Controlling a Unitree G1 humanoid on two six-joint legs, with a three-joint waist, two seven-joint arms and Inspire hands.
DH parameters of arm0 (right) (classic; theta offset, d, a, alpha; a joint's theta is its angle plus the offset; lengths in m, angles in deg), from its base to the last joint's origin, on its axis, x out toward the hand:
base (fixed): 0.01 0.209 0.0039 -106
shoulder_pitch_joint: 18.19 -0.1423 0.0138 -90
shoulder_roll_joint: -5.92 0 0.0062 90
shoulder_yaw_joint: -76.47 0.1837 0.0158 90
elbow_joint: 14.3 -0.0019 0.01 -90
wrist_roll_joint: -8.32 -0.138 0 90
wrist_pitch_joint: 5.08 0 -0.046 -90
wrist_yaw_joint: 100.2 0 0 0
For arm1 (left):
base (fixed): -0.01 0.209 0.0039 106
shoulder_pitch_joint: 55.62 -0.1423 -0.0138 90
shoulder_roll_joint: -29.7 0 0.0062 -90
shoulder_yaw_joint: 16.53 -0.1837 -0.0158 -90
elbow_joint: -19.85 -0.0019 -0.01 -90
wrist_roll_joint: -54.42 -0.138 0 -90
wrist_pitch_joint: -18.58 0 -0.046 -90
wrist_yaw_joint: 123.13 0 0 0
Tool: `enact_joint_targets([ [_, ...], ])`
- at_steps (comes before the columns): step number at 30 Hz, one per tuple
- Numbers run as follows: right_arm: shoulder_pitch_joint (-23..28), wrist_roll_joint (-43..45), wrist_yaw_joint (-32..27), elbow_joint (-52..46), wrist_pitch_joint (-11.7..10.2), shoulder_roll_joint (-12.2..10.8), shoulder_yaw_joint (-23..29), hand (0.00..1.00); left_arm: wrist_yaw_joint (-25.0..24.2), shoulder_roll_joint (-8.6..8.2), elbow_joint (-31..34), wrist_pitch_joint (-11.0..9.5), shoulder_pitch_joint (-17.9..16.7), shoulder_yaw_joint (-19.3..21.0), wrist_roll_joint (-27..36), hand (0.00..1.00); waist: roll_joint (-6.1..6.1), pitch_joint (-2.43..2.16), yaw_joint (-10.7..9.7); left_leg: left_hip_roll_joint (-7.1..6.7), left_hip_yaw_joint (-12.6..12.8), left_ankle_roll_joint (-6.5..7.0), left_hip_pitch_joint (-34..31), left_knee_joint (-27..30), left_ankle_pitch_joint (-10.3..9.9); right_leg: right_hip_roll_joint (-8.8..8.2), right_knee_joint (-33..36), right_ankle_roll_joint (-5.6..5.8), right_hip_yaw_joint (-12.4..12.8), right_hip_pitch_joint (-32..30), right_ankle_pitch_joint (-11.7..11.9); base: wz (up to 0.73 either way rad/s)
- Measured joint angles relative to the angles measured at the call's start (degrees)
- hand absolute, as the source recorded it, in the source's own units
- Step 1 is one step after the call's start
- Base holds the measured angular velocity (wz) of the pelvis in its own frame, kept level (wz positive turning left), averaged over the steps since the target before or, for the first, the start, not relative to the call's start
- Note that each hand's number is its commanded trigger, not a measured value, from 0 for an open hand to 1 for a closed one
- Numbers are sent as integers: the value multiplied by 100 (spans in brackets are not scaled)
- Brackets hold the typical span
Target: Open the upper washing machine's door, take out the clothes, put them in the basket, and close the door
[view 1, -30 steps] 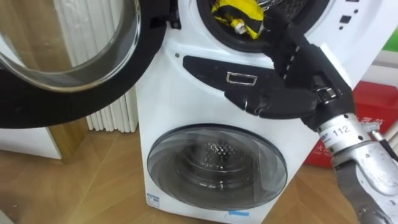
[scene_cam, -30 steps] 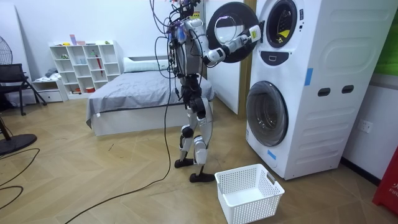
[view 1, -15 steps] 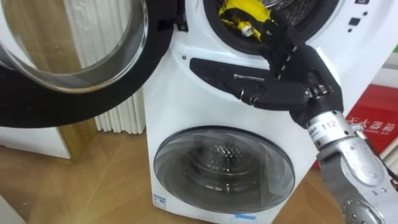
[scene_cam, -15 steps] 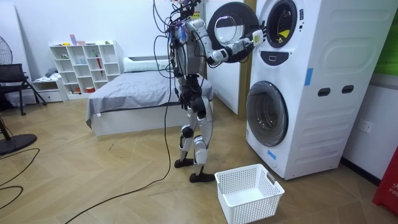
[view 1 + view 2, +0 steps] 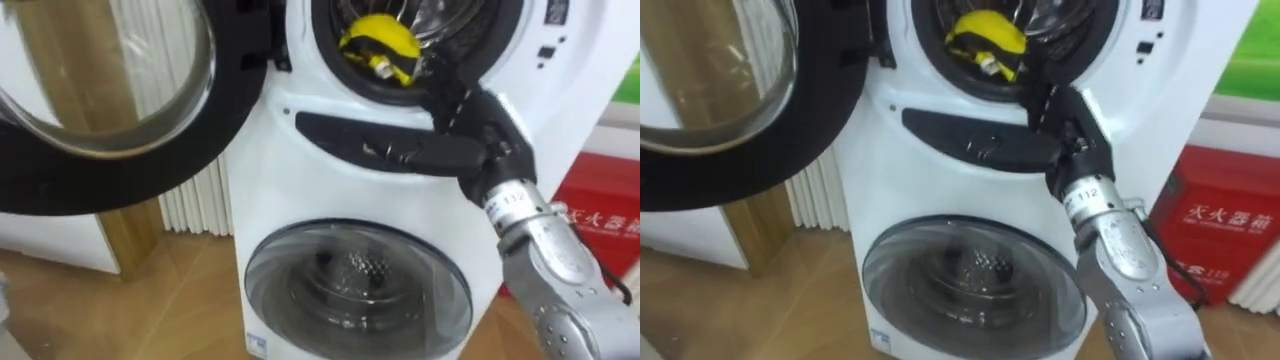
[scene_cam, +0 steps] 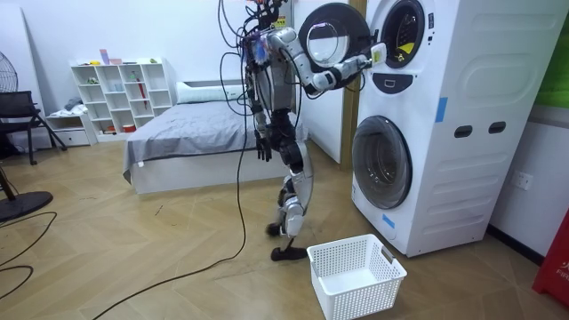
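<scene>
Even white light is filling the room from overhead, turning the far wall (image 6: 107, 36) and the washer (image 6: 462, 89) bright. Through the robot's eyes, the open door (image 5: 100, 90) at 10 o'clock is throwing pale reflections off its glass. The lower door (image 5: 355, 290) at 6 o'clock is glinting softly. The drum (image 5: 440, 20) at 12 o'clock is sitting in shade. The floor (image 6: 133, 258) is gleaming faintly.

Washing machine (image 6: 444, 133), white basket (image 6: 360, 302) on floor (image 6: 133, 253)
</scene>
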Motion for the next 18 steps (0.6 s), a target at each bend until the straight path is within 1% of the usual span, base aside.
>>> enact_joint_targets([
  [1, -15, -42, 6, -1, 3, 1, 0, 0, -6, 11, 0, -2, 0, 14, -1, 0, -13, -3, 8, -12, -5, 7, -77, -212, 249, -10, -4, -10, 1, 20, -24, -26],
  [2, -29, -106, 28, -1, 5, -4, -4, 0, -28, 34, 0, -7, -26, 91, 1, 0, -31, -19, 26, -11, -10, 23, -94, -570, 705, -20, -44, 12, 19, 76, -62, -16],
  [3, -45, -169, 25, -1, 5, 4, -3, 0, -56, 74, 3, -21, -40, 120, 2, 0, -110, -71, -5, -70, -14, 117, -22, -790, 1052, -19, -111, 59, 100, 154, -58, -8],
  [4, -56, -190, 23, -1, 5, 18, 0, 0, -88, 82, 4, -41, -31, 133, 0, 0, -160, -86, -24, -122, -27, 185, 16, -863, 1136, -48, -126, 81, 108, 163, -76, 0],
  [5, -77, -190, 15, -5, 1, 57, 8, 0, -138, 69, 3, -57, 34, 143, 0, 0, -219, -93, -47, -183, 13, 262, 87, -825, 1143, -124, -231, 107, 97, 206, -91, 0],
  [6, -80, -185, 16, -124, -17, 60, 17, 0, -176, 56, -6, -56, 84, 137, 6, 0, -246, -103, -101, -272, 35, 311, 117, -760, 1065, -216, -358, 158, 88, 309, -112, 0],
  [7, -82, -184, 22, -185, -22, 67, 16, 0, -201, 58, -6, -56, 116, 132, 10, 0, -242, -98, -155, -316, 39, 334, 140, -712, 1004, -256, -391, 184, 76, 381, -123, 0],
  [8, -81, -188, 46, -262, -22, 84, 13, 0, -211, 60, -7, -57, 155, 133, 19, 0, -202, -66, -179, -348, 103, 377, 196, -546, 854, -320, -392, 230, 86, 517, -140, -4],
  [9, -79, -184, 65, -318, -22, 85, 12, 0, -211, 59, -6, -65, 191, 133, 18, 0, -168, -43, -204, -353, 143, 395, 212, -420, 748, -346, -380, 267, 94, 588, -160, -17],
  [10, -79, -175, 100, -415, -25, 86, -20, 0, -211, 63, -1, -68, 282, 156, 45, 0, -109, -25, -239, -392, 217, 433, 215, -248, 554, -423, -314, 404, 90, 675, -245, -19],
  [11, -79, -180, 126, -456, -67, 91, -28, 0, -211, 76, -1, -65, 318, 156, 85, 0, -68, -13, -305, -458, 308, 465, 256, -250, 420, -510, -65, 533, 69, 641, -341, -18],
  [12, -25, -180, 207, -564, -76, 107, -62, 0, -212, 80, 4, -64, 369, 159, 82, 0, -62, -10, -393, -520, 342, 515, 363, -293, 343, -635, 336, 678, 7, 525, -430, -14],
  [13, 19, -179, 222, -610, -81, 119, -93, 0, -212, 79, 5, -64, 392, 159, 82, 0, -62, -10, -416, -552, 375, 544, 433, -334, 307, -708, 595, 725, -25, 430, -457, -18],
  [14, 80, -160, 273, -641, -96, 125, -125, 0, -214, 83, 11, -60, 448, 160, 82, 0, -77, -2, -482, -633, 483, 605, 567, -373, 247, -867, 1198, 761, -121, 240, -473, -24],
  [15, 118, -118, 306, -656, -98, 153, -136, 0, -215, 89, 48, -44, 552, 159, 59, 0, -112, 2, -506, -707, 559, 673, 679, -377, 170, -1057, 1791, 777, -168, 33, -464, -26],
  [16, 120, -103, 316, -638, -103, 154, -137, 0, -215, 90, 43, -39, 603, 158, 61, 0, -126, 11, -503, -730, 595, 710, 736, -375, 137, -1145, 2027, 821, -183, -51, -434, -24],
  [17, 137, -106, 328, -555, -136, 156, -137, 0, -215, 94, 31, -37, 646, 104, 84, 0, -115, 15, -514, -796, 580, 768, 867, -368, 73, -1219, 2316, 923, -242, -81, -331, -18],
  [18, 148, -94, 327, -461, -136, 161, -137, 0, -213, 114, 28, -47, 721, 57, 107, 0, -77, 24, -521, -803, 556, 815, 1007, -377, 15, -1228, 2507, 914, -248, -79, -146, -11],
])
